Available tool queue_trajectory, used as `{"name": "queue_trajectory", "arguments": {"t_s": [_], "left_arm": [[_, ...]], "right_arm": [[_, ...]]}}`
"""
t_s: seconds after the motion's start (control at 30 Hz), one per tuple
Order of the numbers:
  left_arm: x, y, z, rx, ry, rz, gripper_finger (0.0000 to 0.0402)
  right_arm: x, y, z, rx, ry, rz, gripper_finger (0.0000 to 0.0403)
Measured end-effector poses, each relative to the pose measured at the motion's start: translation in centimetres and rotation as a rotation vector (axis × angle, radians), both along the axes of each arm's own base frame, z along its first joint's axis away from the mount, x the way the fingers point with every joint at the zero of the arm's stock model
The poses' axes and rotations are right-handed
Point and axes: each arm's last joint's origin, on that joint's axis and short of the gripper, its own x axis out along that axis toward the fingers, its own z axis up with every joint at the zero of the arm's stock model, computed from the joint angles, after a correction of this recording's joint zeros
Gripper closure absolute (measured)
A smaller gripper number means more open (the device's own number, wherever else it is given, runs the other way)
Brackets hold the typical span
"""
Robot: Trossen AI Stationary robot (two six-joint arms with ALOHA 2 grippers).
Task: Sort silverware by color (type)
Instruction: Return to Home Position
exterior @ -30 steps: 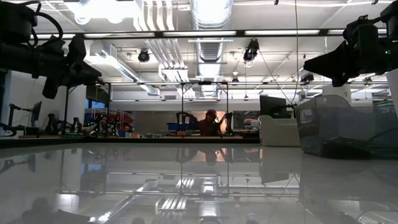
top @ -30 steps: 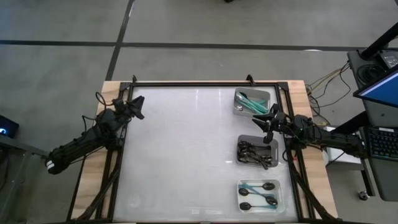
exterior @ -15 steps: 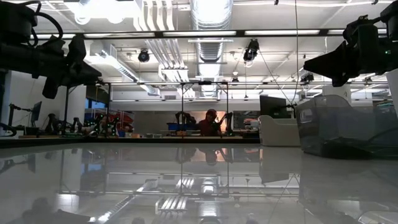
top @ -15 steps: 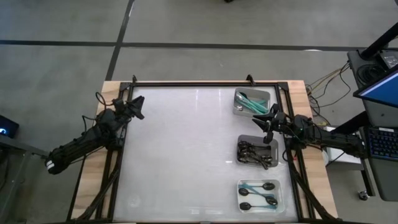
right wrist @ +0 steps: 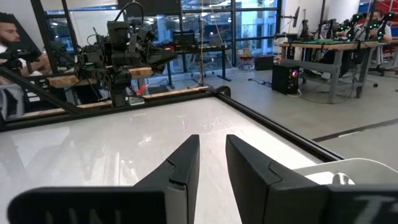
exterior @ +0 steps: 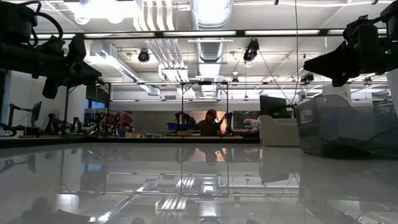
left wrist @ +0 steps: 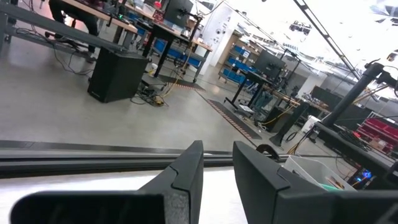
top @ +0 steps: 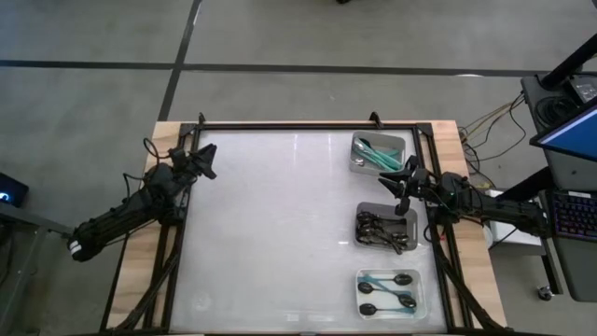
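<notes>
Three trays (top: 414,228) along the table's right side hold your spoons (top: 380,229), apparently one kind per tray, so sorting looks finished. Your right gripper (top: 403,184) hovers between the two far trays, fingers nearly together on nothing. Your left gripper (top: 202,159) waits at the left edge, likewise empty.

Legible text, labels, brands, numbers, signs: none were readable in any view, whether on the trays, the arms, the tabletop or the room's furnishings.
</notes>
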Motion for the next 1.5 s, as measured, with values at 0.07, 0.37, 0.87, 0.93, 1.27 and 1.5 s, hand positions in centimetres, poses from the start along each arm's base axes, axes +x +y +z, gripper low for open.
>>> {"name": "queue_trajectory", "arguments": {"t_s": [0.07,0.37,0.87,0.93,1.27,1.5], "left_arm": [[0.00,0.00,0.00,0.000,0.000,0.000,0.0331],[0.00,0.00,0.00,0.000,0.000,0.000,0.0331],[0.00,0.00,-0.01,0.000,0.000,0.000,0.0331],[0.00,0.00,-0.01,0.000,0.000,0.000,0.0331],[0.00,0.00,-0.01,0.000,0.000,0.000,0.0331],[0.00,0.00,-0.01,0.000,0.000,0.000,0.0331]], "right_arm": [[0.00,0.00,0.00,0.000,0.000,0.000,0.0332],[0.00,0.00,0.00,0.000,0.000,0.001,0.0323],[0.00,0.00,0.00,0.000,0.000,0.000,0.0328],[0.00,0.00,0.00,0.000,0.000,0.000,0.0325],[0.00,0.00,0.00,0.000,0.000,0.000,0.0325],[0.00,0.00,0.00,0.000,0.000,0.000,0.0329]]}}
